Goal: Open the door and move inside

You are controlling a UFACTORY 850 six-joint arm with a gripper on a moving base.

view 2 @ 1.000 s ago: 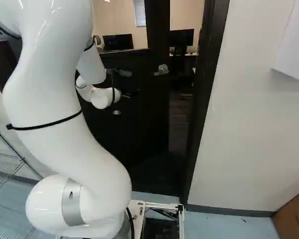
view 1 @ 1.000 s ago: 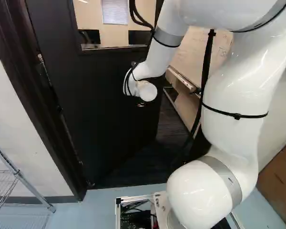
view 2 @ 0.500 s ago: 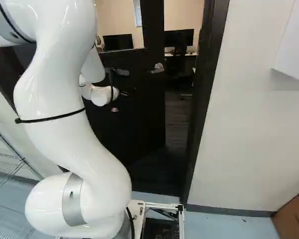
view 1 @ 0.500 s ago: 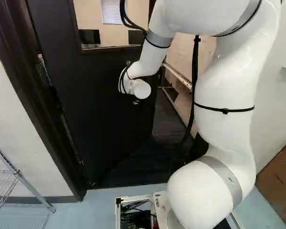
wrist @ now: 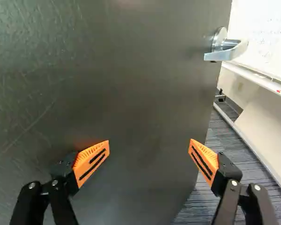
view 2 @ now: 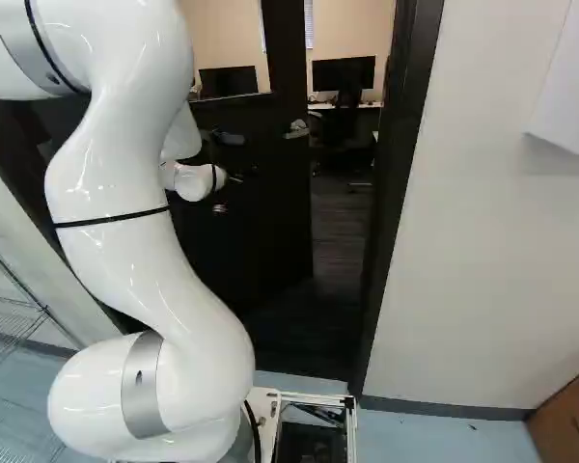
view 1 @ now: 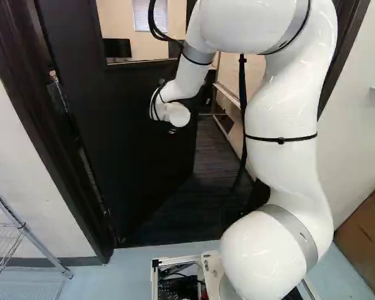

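Pale blue floor [view 1: 126, 278] lies nearest, a wire rack [view 1: 47, 251] at the left of the left base view, a brown cabinet [view 1: 365, 240] at its right. White arm [view 1: 284, 172] climbs from its base, bends over at the top and drops forward, wrist close to the black door [view 1: 131, 100]. Its pincer [view 2: 236, 177] stands wide before the door's face; contact I can't judge. Partly open, the door still blocks one side of the doorway, leaving a gap beside the door frame [view 2: 391, 193]. Its lever handle [wrist: 220, 55] sits near the free edge, ahead of the pincer, off to one side. Beyond come dark carpet [view 1: 212, 153], whiteboard [wrist: 267, 28], chair [view 2: 343, 121] and monitor [view 2: 344, 73].
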